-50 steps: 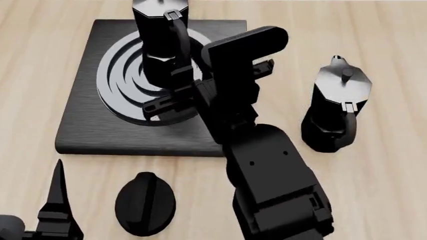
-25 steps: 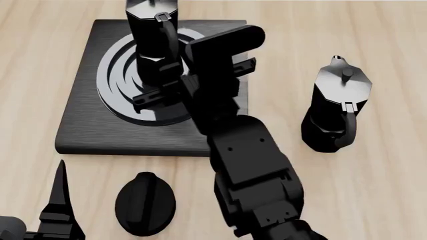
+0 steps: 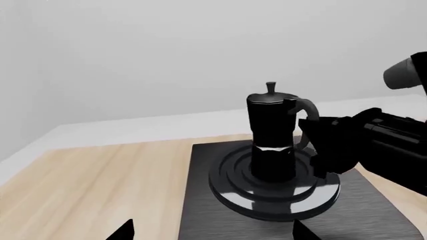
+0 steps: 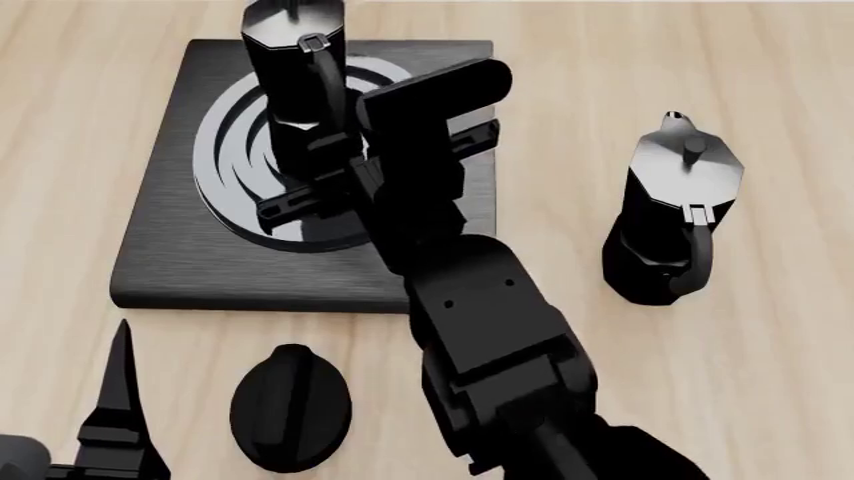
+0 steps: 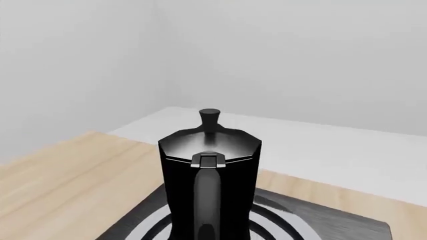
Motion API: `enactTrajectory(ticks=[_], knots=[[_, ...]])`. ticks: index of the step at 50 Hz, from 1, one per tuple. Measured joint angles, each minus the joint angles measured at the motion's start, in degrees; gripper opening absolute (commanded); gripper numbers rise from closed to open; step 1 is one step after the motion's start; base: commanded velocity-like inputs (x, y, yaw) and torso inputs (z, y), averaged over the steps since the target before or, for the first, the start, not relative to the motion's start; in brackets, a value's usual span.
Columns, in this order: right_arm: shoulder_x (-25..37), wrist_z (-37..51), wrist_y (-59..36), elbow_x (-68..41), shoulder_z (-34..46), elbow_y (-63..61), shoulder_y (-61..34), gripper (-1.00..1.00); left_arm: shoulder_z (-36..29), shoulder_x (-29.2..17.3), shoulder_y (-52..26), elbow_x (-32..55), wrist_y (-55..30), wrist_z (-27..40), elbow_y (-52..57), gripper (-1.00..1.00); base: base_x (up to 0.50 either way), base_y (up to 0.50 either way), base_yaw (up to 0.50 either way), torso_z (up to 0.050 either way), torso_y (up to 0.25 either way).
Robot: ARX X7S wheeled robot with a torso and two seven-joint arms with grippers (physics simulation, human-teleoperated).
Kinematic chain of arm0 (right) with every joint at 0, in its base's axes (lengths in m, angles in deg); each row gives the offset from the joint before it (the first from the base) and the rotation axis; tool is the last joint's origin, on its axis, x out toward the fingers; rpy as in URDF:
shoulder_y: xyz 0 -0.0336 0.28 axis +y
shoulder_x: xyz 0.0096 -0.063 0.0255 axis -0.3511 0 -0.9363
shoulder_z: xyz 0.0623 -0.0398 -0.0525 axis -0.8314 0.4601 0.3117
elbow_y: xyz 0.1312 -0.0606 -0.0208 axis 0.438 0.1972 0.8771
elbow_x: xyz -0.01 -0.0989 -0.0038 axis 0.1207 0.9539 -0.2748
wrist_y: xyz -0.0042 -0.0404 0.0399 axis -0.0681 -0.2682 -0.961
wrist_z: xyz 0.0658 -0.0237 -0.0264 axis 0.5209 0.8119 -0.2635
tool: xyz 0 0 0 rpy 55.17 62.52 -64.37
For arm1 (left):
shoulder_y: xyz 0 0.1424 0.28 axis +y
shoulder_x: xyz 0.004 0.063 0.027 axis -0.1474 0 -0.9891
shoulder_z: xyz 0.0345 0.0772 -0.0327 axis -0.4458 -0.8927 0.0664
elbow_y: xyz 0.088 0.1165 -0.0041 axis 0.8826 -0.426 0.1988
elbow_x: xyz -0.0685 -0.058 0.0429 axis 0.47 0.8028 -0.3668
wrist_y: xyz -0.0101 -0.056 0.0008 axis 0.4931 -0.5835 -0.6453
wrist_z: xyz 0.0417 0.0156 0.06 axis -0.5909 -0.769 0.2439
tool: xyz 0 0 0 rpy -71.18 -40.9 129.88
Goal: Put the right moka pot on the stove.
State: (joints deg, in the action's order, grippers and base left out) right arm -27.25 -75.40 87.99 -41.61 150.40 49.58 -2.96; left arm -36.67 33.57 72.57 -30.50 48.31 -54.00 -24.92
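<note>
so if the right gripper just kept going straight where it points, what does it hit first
Most likely the moka pot on the stove: its handle sits dead ahead of the right gripper, apparently very near.

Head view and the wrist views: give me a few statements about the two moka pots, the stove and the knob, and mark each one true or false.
1. A moka pot stands upright on the stove burner rings. True.
2. The other moka pot lies tipped over on the stove. False: it stands upright on the wooden table, to the right of the stove.
3. The round black knob sits on the table in front of the stove. True.
4. The pot on the stove has no lid. False: its lid with a small knob is on.
</note>
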Motion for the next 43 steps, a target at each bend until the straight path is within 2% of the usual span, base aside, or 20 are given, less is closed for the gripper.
enactTrajectory(ticks=[1, 7, 14, 43], knots=[[0.0, 0.1, 0.3, -0.4, 0.6, 0.1, 0.0, 1.00, 0.0, 0.0, 0.0, 0.0, 0.1, 0.0, 0.0, 1.00, 0.00, 0.00, 0.00, 0.000, 0.000], [0.4, 0.9, 0.9, -3.3, 5.1, 0.6, 0.4, 1.00, 0.0, -0.1, 0.1, -0.1, 0.1, 0.2, 0.0, 1.00, 0.00, 0.00, 0.00, 0.000, 0.000], [5.4, 6.0, 0.4, -4.5, 8.8, -8.2, 0.3, 1.00, 0.0, -0.1, 0.0, 0.0, 0.0, 0.4, 0.0, 1.00, 0.00, 0.00, 0.00, 0.000, 0.000], [42.8, 35.0, 0.5, 2.3, 14.4, -69.9, 0.2, 1.00, 0.3, 0.1, -0.1, 0.1, -0.4, 1.8, -0.4, 1.00, 0.00, 0.00, 0.00, 0.000, 0.000]])
